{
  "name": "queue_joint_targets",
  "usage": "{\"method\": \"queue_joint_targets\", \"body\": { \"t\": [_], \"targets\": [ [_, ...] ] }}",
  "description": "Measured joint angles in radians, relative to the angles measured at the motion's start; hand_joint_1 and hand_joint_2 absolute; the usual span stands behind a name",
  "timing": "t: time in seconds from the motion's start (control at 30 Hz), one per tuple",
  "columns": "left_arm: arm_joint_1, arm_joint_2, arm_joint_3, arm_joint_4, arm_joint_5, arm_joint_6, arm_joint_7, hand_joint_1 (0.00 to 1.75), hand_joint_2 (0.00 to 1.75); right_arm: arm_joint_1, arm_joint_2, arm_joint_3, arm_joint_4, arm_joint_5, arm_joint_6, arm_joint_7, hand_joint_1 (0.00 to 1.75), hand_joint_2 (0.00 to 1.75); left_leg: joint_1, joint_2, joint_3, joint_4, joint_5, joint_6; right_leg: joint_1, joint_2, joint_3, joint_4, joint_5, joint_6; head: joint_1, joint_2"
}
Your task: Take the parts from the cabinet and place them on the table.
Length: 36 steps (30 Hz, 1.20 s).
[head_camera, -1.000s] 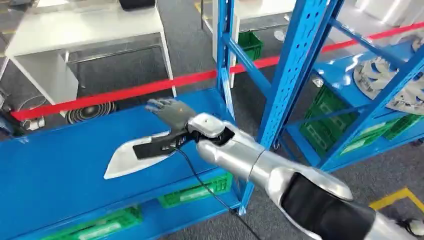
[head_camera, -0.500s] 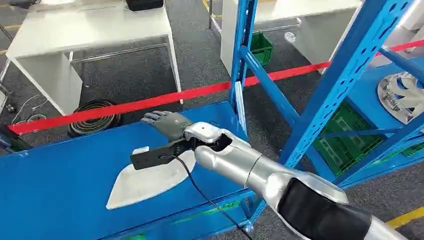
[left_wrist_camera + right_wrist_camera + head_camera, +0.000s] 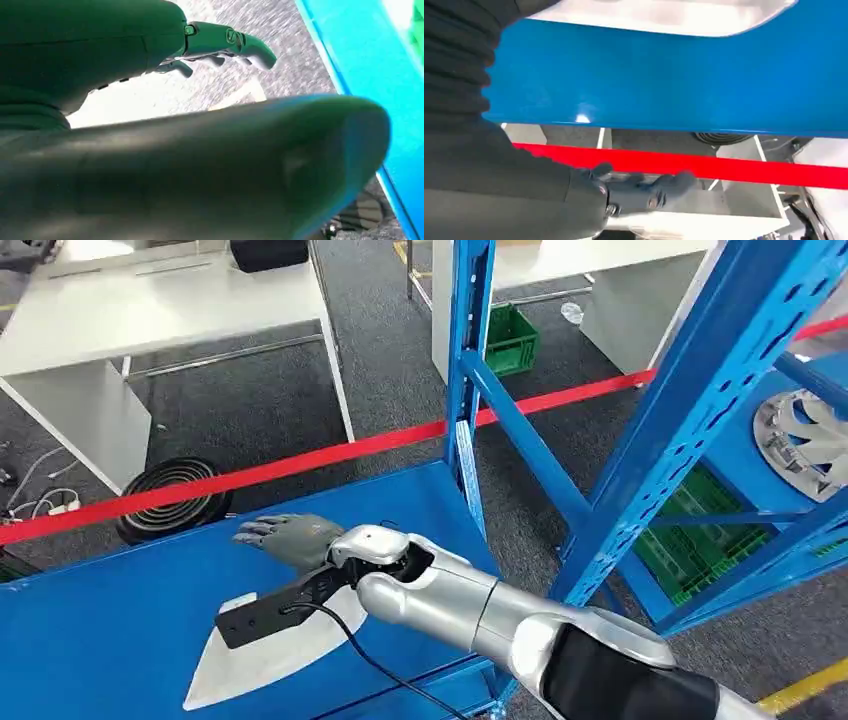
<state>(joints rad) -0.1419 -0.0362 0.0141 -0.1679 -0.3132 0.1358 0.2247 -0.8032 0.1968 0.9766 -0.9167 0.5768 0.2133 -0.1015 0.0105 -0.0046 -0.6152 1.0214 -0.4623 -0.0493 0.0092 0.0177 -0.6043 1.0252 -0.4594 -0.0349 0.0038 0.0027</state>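
On the big blue shelf (image 3: 110, 630) of the blue cabinet (image 3: 690, 390) lies a flat white part (image 3: 270, 645). It sits near the front edge of the shelf. Over it reaches the right arm (image 3: 470, 605), silver and shiny. The right hand (image 3: 290, 537) is past the far side of the part, flat above the shelf, with its fingers spread and nothing in them. A black block on the wrist, with a black cable, hangs over the part. Blue posts stand just beside the arm. Behind the shelf runs a red tape (image 3: 330, 455), then a white table (image 3: 150, 310). The left hand (image 3: 220, 45) has its fingers spread too, holding nothing.
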Motion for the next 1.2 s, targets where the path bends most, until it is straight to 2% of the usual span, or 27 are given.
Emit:
{"method": "queue_joint_targets", "body": {
  "t": [0.03, 0.07, 0.1, 0.13, 0.2, 0.27, 0.33, 0.43, 0.87, 1.2],
  "targets": [
    [0.003, -0.003, 0.000, 0.000, 0.000, 0.000, 0.000, 0.00, 0.00, 0.004, 0.000, 0.003, -0.005, -0.001, 0.001, 0.000, 0.00, 1.75, 0.000, 0.000, -0.003, -0.003, 0.019, 0.005, 0.001, 0.000, 0.001, 0.000, -0.002, 0.004, -0.001, 0.000],
    [0.006, -0.006, 0.000, 0.000, -0.001, 0.000, 0.000, 0.00, 0.00, 0.006, 0.000, 0.006, -0.010, -0.002, 0.001, -0.001, 0.00, 1.75, 0.006, -0.001, -0.001, -0.005, 0.026, -0.002, 0.005, 0.000, 0.002, 0.005, -0.004, -0.006, 0.000, 0.000],
    [0.006, -0.007, 0.000, 0.000, -0.001, 0.000, -0.001, 0.00, 0.00, 0.005, 0.000, 0.009, -0.016, -0.003, 0.003, 0.000, 0.00, 1.75, 0.005, -0.001, -0.002, -0.005, 0.026, -0.002, 0.004, 0.001, 0.001, 0.002, 0.002, -0.022, 0.000, 0.000],
    [0.006, -0.010, 0.000, 0.000, -0.002, 0.000, -0.001, 0.00, 0.00, 0.006, -0.001, 0.010, -0.022, -0.006, 0.006, 0.000, 0.00, 1.75, 0.004, -0.001, -0.002, -0.005, 0.024, 0.000, 0.006, 0.001, 0.003, -0.001, 0.002, -0.024, 0.001, 0.000],
    [0.006, -0.011, 0.000, 0.000, -0.003, 0.000, -0.001, 0.00, 0.00, 0.008, -0.002, 0.014, -0.040, -0.017, 0.016, 0.004, 0.00, 1.75, 0.003, -0.001, -0.001, -0.005, 0.020, 0.006, 0.006, 0.001, 0.007, -0.008, 0.001, -0.021, 0.001, 0.000],
    [0.005, -0.011, 0.000, 0.000, -0.005, -0.001, -0.001, 0.00, 0.00, 0.010, -0.004, 0.022, -0.053, -0.021, 0.021, 0.005, 0.00, 1.75, 0.002, -0.001, -0.001, -0.005, 0.018, 0.010, 0.005, 0.001, 0.009, -0.012, 0.000, -0.012, 0.000, 0.000],
    [0.004, -0.011, 0.000, 0.000, -0.008, -0.002, 0.001, 0.00, 0.00, 0.017, -0.006, 0.029, -0.066, -0.022, 0.025, 0.005, 0.00, 1.75, 0.002, -0.001, -0.001, -0.004, 0.018, 0.012, 0.004, 0.001, 0.011, -0.015, 0.000, 0.005, 0.000, 0.000],
    [0.002, -0.011, 0.000, 0.000, -0.011, -0.004, 0.003, 0.00, 0.00, 0.024, -0.011, 0.040, -0.084, -0.033, 0.035, 0.004, 0.00, 1.75, 0.002, -0.001, -0.001, -0.004, 0.018, 0.013, 0.002, 0.001, 0.011, -0.015, 0.001, 0.009, 0.000, 0.000],
    [-0.001, -0.009, 0.000, 0.000, -0.012, -0.006, 0.006, 0.00, 0.00, 0.037, -0.029, 0.069, -0.139, -0.071, 0.055, 0.003, 0.00, 1.75, 0.003, -0.001, 0.001, -0.006, 0.019, 0.012, 0.005, 0.001, 0.011, -0.014, 0.000, 0.010, 0.000, 0.000],
    [-0.001, -0.009, 0.001, 0.000, -0.023, -0.009, 0.006, 0.00, 0.00, 0.075, -0.052, 0.117, -0.232, -0.140, 0.117, 0.010, 0.00, 1.75, 0.003, -0.001, 0.001, -0.006, 0.019, 0.011, 0.005, 0.000, 0.011, -0.014, -0.001, 0.008, 0.000, 0.000]
  ]
}}
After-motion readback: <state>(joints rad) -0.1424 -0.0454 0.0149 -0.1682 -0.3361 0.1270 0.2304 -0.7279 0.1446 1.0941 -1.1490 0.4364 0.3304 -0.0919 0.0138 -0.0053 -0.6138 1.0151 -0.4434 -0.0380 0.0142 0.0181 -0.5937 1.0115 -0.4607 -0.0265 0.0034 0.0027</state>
